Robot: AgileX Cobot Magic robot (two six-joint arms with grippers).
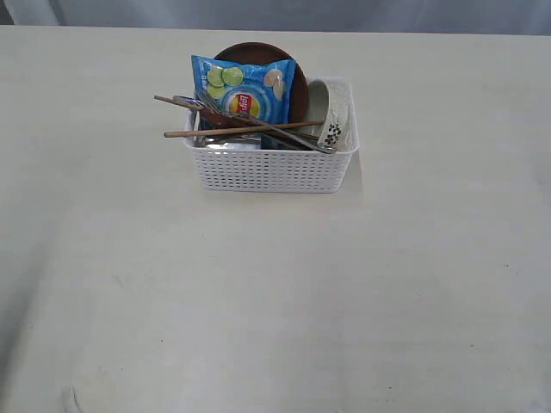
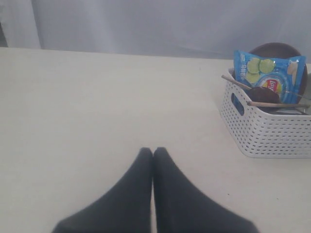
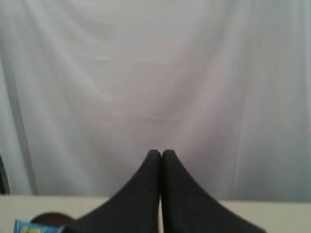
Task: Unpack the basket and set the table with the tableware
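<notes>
basket (image 1: 271,168): upper centre of exterior view on table (image 1: 275,301), fully packed | chopsticks (image 1: 232,131) lie across the top; plate (image 1: 258,50) and bowl (image 1: 336,116) stand on edge, likely to fit | left gripper (image 2: 153,151), right gripper (image 3: 161,153): tips pressed together, empty; unpacking not begun

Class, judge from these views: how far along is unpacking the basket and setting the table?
Done: nothing set on the table. In hand: nothing; left gripper and right gripper are shut, empty. Left: plate, bowl and chopsticks all sit in the basket.
</notes>
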